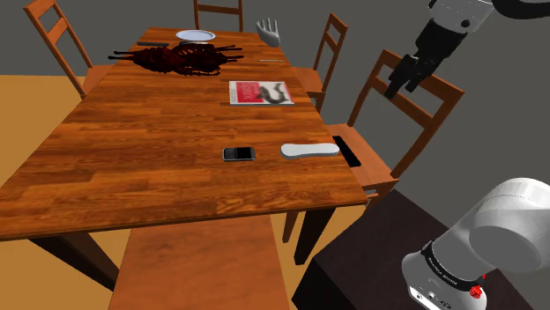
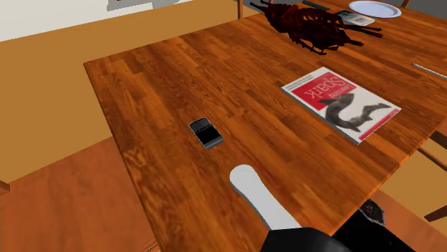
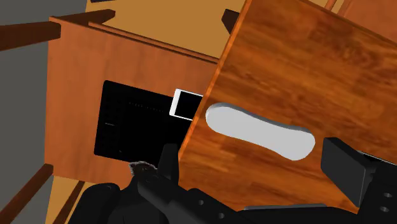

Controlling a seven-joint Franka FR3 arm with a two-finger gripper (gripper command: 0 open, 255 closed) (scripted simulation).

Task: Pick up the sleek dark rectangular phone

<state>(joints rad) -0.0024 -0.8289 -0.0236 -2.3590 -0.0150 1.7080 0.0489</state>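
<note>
The gripper (image 1: 404, 81) hangs high beside the table (image 1: 132, 150), above a chair (image 1: 401, 114) drawn up to the long edge nearest the stand (image 1: 370, 264). In the wrist view its fingers (image 3: 347, 168) stand spread, with nothing between them. That view looks down past the table's edge onto the chair seat, where a flat black slab (image 3: 137, 127) lies.

The dark phone (image 1: 239, 153) lies flat toward the table corner closest to the stand, set back from both edges. A white oblong thing (image 1: 309, 150) lies just beside it but apart, between the phone and the chair-side edge. Bare wood surrounds the phone on its other sides, and the air above it is open.

Farther along the same edge lies a red and white book (image 1: 260, 92), well apart from the phone. Toward the far end are a dark red tangled heap (image 1: 181, 60), a white plate (image 1: 196, 36) and a pale hand-shaped object (image 1: 269, 32). More chairs stand around the table, and a wooden chair stands at its near end. The floor is orange-brown.
</note>
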